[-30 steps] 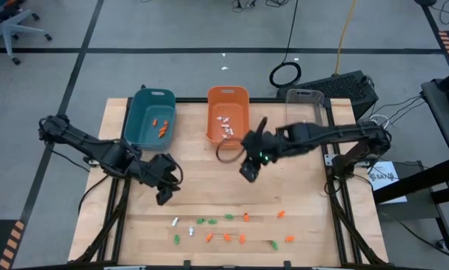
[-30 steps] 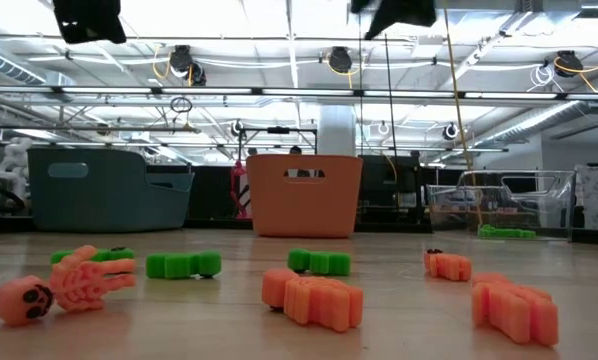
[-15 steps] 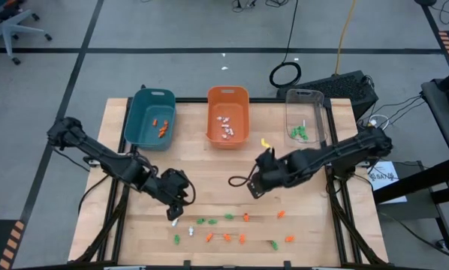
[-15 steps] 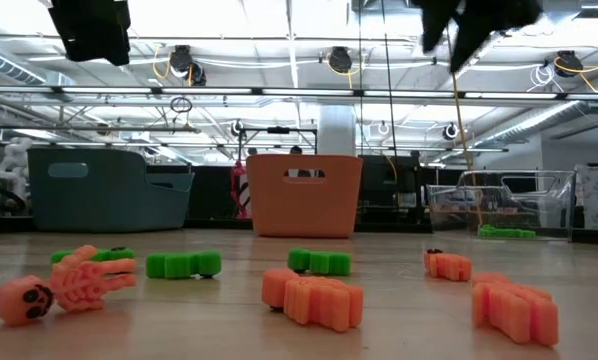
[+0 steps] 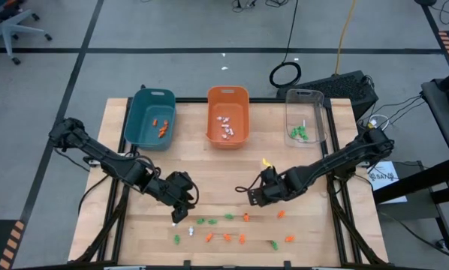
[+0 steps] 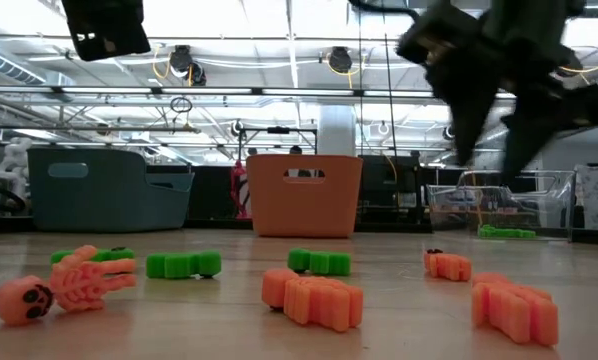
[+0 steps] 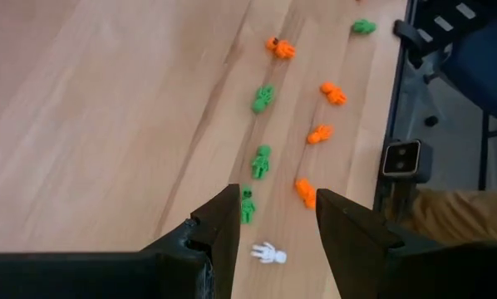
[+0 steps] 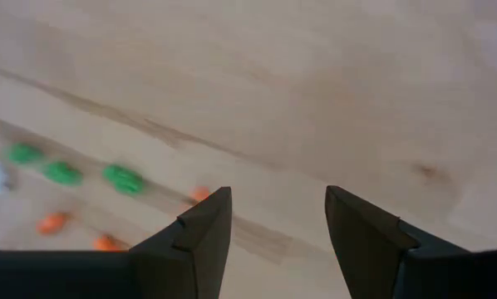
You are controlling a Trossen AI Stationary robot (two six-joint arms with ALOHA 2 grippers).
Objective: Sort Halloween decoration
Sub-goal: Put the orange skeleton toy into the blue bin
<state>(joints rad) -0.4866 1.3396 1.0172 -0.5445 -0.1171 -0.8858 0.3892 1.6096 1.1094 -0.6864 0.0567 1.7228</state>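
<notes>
1. Left gripper [image 7: 273,220] spread, empty, hovering over a white trinket [image 7: 268,252] at the table's [image 5: 209,180] 7 o'clock.
2. Right gripper [image 8: 278,218] spread, empty, near table centre.
3. Orange and green trinkets [image 5: 228,237] scattered at 6 o'clock edge.

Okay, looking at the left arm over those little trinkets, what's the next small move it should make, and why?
Probably lower the left pincer straight down onto the white skeleton trinket. Its fingers are open and empty, and the trinket lies on the table just between and ahead of them, apart from the nearby green trinket. White pieces already sit in the orange bin.
</notes>
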